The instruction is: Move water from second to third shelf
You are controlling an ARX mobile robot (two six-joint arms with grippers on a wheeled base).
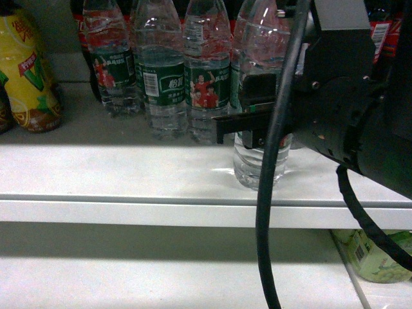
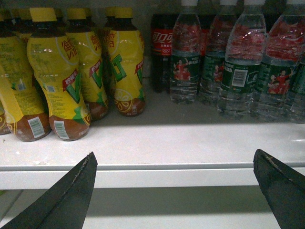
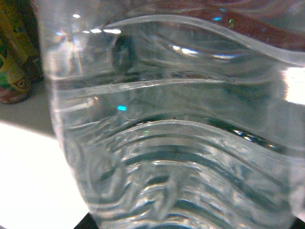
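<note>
The water bottle (image 1: 256, 161), clear and ribbed with a green label, stands on the white shelf (image 1: 129, 174) near its front edge, ahead of the row of like water bottles (image 1: 164, 71). My right gripper (image 1: 257, 125) is shut on it at label height, one black finger (image 1: 235, 121) lying across its left side. In the right wrist view the water bottle (image 3: 171, 133) fills the frame and hides the jaws. My left gripper (image 2: 174, 152) hangs open and empty in front of the shelf edge (image 2: 167, 176), with the same water bottles (image 2: 240, 62) at the back right.
Yellow tea bottles (image 2: 55, 76) crowd the left of the shelf, and a yellow tea bottle (image 1: 29, 71) shows in the head view. Dark cola bottles (image 2: 162, 47) stand behind the water. A black cable (image 1: 267, 212) hangs down. A green bottle (image 1: 380, 257) sits on the lower shelf.
</note>
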